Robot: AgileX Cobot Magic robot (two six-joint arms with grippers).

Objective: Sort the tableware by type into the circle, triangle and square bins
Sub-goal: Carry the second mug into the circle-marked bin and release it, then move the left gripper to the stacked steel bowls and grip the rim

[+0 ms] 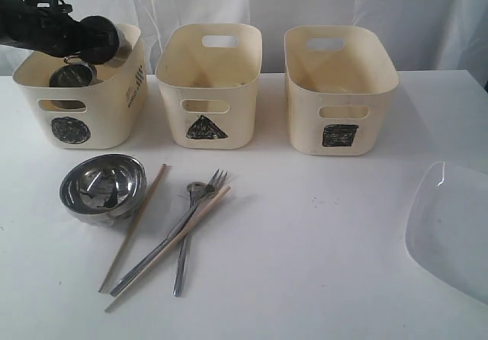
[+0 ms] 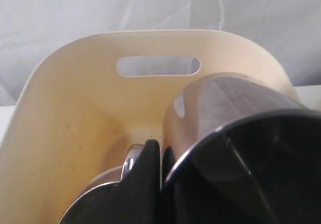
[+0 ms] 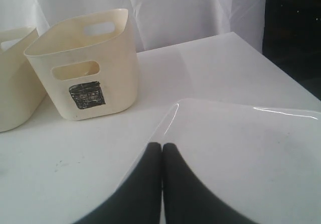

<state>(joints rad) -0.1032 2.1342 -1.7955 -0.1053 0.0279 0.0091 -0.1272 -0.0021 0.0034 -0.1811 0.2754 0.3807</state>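
Exterior view: left jaws are clamping a steel mug (image 1: 72, 74) over the far-left circle bin (image 1: 76, 123); right wrist view: right jaws are hovering clenched, empty, by the white plate (image 3: 241, 153).

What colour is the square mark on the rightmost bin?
Black scribble on cream bin; right wrist view shows it best.

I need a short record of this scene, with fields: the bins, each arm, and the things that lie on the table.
bins: circle bin, triangle bin, square bin, in one row at the back
left arm: left gripper, jaws closed on a steel mug, above the circle bin
right arm: right gripper, jaws shut, holding nothing, at the edge of the white plate
on table: steel bowl, two chopsticks, fork, spoon
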